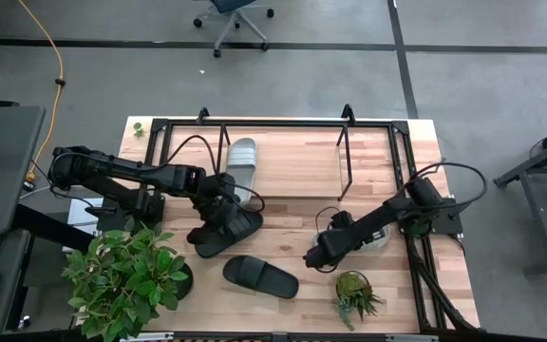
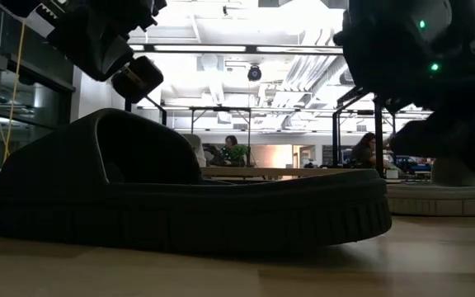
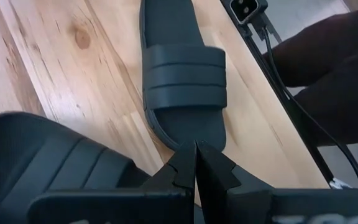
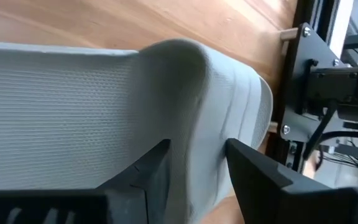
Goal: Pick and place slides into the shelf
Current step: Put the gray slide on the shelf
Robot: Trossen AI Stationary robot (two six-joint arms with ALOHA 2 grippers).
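Slides update: right gripper [image 4: 197,171] closing on 1 light grey slide [image 4: 104,112]; left gripper [image 3: 196,165], fingers together, above a black slide [image 3: 182,74].

Bench [image 1: 292,180]: pale wood planks, visible grain & knots, smooth satin finish. Shelf [image 1: 345,122]: thin black metal tubing, matt. Black slide [image 3: 182,74]: matt rubbery foam, ribbed strap, smooth sole bed; in low view its sole edge has fine vertical ridges. Grey slide [image 4: 104,106]: light grey, matt, fine dotted texture on footbed, smooth strap w/ shallow grooves. Right tool [image 4: 197,165]: matt black plastic fingers w/ hard edges. Left tool [image 3: 196,165]: same matt black plastic.
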